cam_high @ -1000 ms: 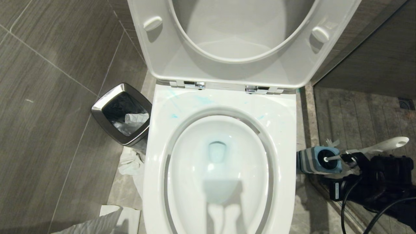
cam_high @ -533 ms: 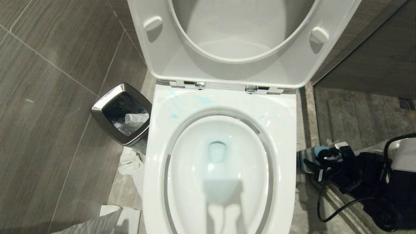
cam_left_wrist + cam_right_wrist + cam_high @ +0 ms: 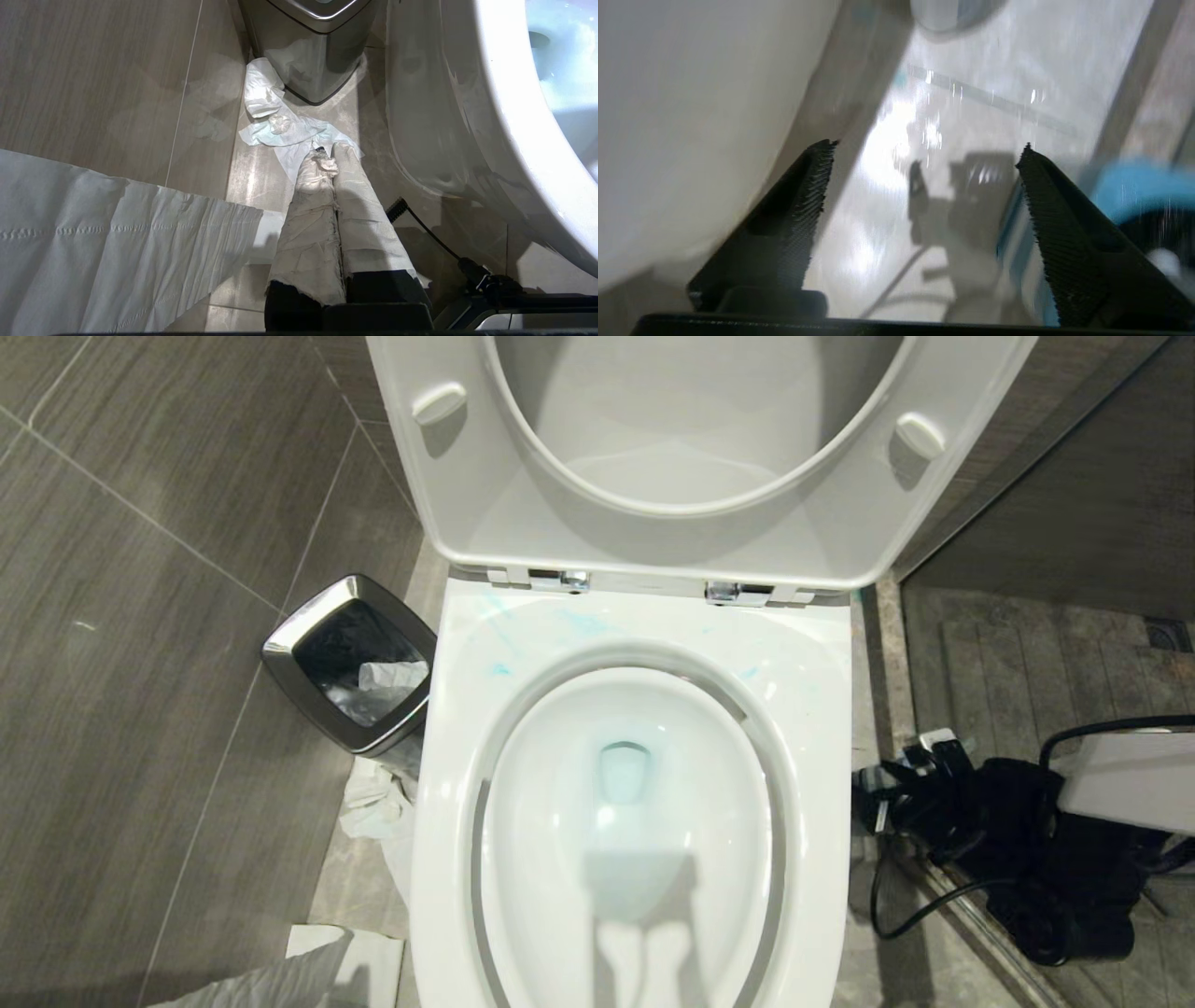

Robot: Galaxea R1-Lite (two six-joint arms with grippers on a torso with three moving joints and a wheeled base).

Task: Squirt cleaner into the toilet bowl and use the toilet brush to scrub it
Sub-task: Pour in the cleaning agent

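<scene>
The toilet bowl (image 3: 635,644) stands in the middle with its seat and lid up. Turquoise cleaner (image 3: 583,621) streaks the back of the rim and tints the water in the basin. My right gripper (image 3: 906,775) hangs low beside the bowl's right flank. It is open (image 3: 928,144), with only wet floor between its wide-apart fingers. The blue holder (image 3: 1143,196) lies just outside one finger. The toilet brush is hidden behind my right arm. My left gripper (image 3: 327,156), wrapped in white paper, is shut and parked low by the bowl's left side (image 3: 490,116).
A chrome-rimmed bin (image 3: 350,663) stands left of the toilet, with crumpled tissue (image 3: 373,803) on the floor by it. A paper sheet (image 3: 117,242) hangs near my left arm. A floor rail (image 3: 971,915) and black cables run under my right arm.
My right gripper, shut on the brush's white handle over the holder a second ago, has opened and swung down toward the bowl's side. It now covers the holder, and the handle no longer shows.
</scene>
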